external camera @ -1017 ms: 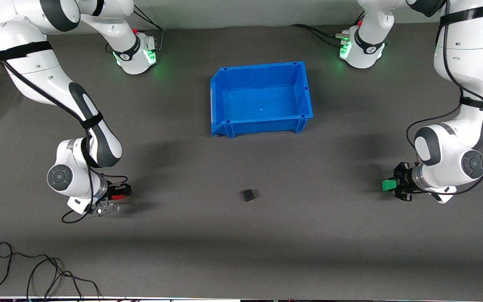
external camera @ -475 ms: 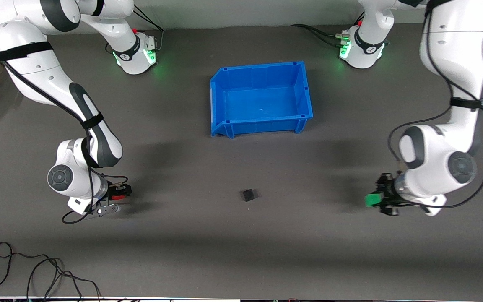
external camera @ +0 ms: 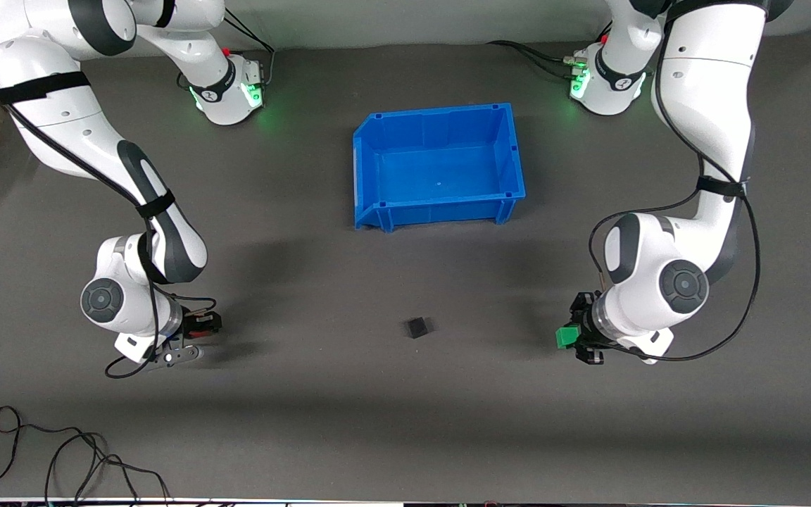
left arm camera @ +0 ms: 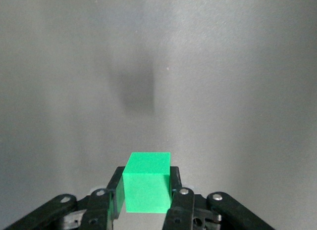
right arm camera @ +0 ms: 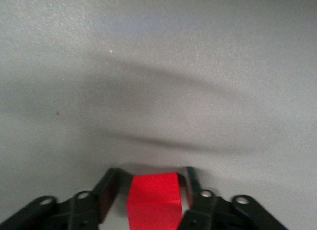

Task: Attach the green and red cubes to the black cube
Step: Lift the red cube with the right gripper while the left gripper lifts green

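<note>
The black cube (external camera: 417,327) lies alone on the dark table, nearer the front camera than the blue bin. My left gripper (external camera: 574,339) is shut on the green cube (external camera: 564,336) and holds it above the table, toward the left arm's end from the black cube. In the left wrist view the green cube (left arm camera: 147,183) sits between the fingers, with its shadow on the table below. My right gripper (external camera: 205,325) is closing on the red cube (right arm camera: 153,200), low over the table toward the right arm's end. The red cube barely shows in the front view.
An empty blue bin (external camera: 370,176) stands farther from the front camera than the black cube, between the two arm bases. A loose black cable (external camera: 60,458) lies near the table's front edge at the right arm's end.
My left arm has carried the green cube toward the middle of the table, closer to the black cube. The right arm has barely moved. The black cube has not moved.
</note>
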Controlling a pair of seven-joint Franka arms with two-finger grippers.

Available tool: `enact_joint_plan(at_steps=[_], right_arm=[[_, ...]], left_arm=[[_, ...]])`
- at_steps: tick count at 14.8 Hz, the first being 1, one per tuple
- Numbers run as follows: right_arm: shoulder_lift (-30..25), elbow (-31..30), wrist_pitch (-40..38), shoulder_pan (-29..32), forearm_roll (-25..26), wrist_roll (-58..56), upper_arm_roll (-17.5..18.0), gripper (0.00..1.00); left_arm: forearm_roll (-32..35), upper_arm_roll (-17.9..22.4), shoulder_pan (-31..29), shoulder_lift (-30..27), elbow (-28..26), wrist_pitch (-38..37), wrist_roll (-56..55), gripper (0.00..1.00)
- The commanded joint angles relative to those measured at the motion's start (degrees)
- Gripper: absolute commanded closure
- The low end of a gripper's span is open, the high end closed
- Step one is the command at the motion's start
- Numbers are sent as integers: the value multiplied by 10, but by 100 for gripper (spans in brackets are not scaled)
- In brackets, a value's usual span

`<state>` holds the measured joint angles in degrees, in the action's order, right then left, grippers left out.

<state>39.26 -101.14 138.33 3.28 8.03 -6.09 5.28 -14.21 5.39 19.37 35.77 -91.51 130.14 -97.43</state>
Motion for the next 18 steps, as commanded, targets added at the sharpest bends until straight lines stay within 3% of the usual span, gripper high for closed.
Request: enact_joint_plan(at_steps=[1,5,8,9,15,18], right_arm=[[14,12,5,-1,2,12,1,50],[14,12,5,1,2,9,0,50],[14,12,5,3,2,6,0,80],[14,12,4,5,1,13,0,100],[-23,12,-45,2,-74,91,-1,100],[-59,15,-86,-4,-96,193,0,100]], left_arm=[[3,8,29,2,29,-16,-55,100],[1,8,30,-4,56,-58,-53,100],[2,8,30,3,68,-58,-58,100],[3,8,30,4,68,-59,-56,100],[2,8,30,14,70,-51,-58,100],[-2,8,32,19,70,-50,-58,100]])
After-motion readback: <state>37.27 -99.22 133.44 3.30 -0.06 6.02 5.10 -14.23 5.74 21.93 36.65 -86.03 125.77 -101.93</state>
